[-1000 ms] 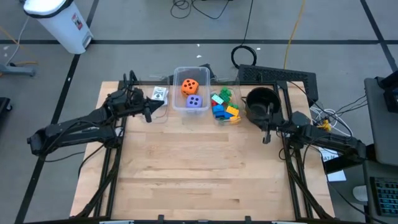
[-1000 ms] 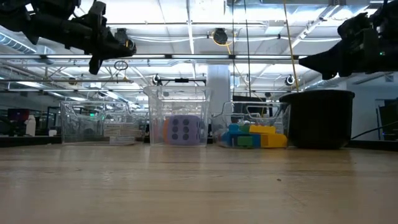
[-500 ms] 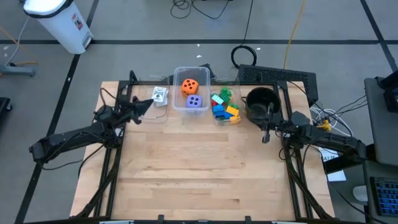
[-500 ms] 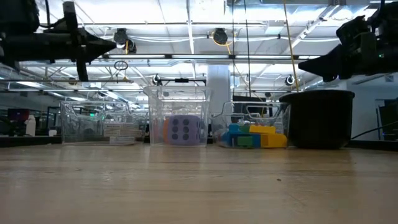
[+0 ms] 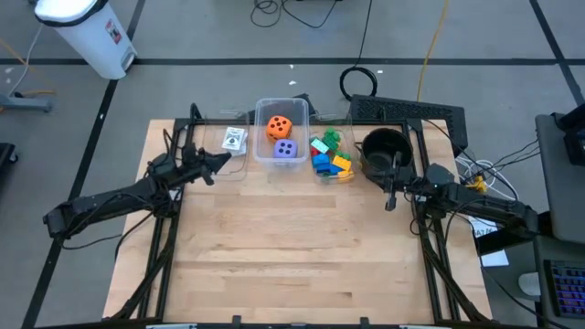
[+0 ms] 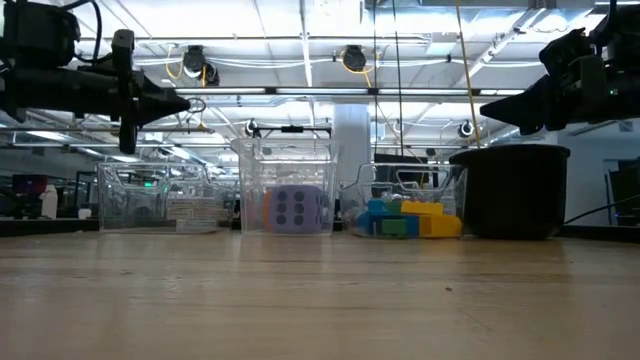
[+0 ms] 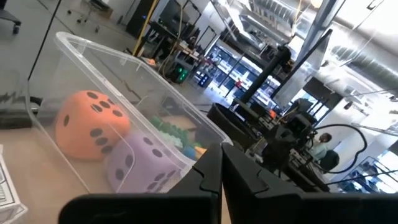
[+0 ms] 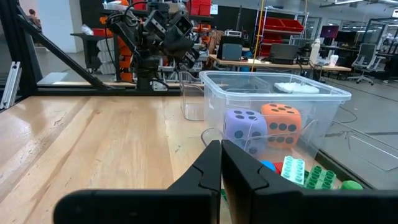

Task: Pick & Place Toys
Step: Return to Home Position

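An orange die (image 5: 279,127) and a purple die (image 5: 285,150) lie in the middle clear bin (image 5: 302,111) at the table's far edge. Coloured bricks (image 5: 329,157) fill the clear bin to its right. White cards (image 5: 235,139) lie in the clear bin to its left. My left gripper (image 5: 225,156) hangs shut in the air, level, just near-left of the card bin, pointing toward the dice bin (image 7: 124,81). My right gripper (image 5: 390,203) is shut too and hangs level, on the near side of the black pot (image 5: 384,151). Neither holds anything.
The three bins and the pot stand in a row along the far edge. The wooden table (image 5: 292,247) spreads bare on the near side of them. Black frame rails run along both sides under the arms.
My left gripper has sunk lower and drawn back a little from the bins toward the table's left edge, rolling and tipping until it points level. It stays shut. No toy has moved.
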Available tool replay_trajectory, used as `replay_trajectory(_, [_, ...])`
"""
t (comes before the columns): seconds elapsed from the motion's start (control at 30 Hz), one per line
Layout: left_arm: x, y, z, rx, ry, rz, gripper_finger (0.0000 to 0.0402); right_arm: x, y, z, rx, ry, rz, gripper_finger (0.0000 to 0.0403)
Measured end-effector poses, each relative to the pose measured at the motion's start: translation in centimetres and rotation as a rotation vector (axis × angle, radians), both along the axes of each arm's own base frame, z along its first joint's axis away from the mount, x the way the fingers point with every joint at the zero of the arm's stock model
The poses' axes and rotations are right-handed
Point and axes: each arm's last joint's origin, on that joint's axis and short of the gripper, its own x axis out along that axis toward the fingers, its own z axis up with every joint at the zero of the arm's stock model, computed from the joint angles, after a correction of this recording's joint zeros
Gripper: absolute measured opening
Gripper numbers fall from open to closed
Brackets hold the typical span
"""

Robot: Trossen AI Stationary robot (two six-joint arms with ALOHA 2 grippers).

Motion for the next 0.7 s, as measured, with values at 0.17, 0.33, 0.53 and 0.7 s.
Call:
replay_trajectory(0.17, [0.00,0.01,-0.09,0.021,0.019,0.004,0.0026,0.00,0.00,0.00,0.000,0.000,0.000,0.0004])
replay_trajectory(0.33, [0.00,0.01,-0.09,0.022,0.020,0.005,0.0031,0.00,0.00,0.00,0.000,0.000,0.000,0.0004])
replay_trajectory(0.53, [0.01,-0.03,-0.11,0.021,0.022,0.003,0.0031,0.00,0.00,0.00,0.000,0.000,0.000,0.0004])
replay_trajectory(0.7, [-0.38,-0.26,-0.31,0.029,0.003,0.002,0.0031,0.00,0.00,0.01,0.000,-0.001,0.000,0.0004])
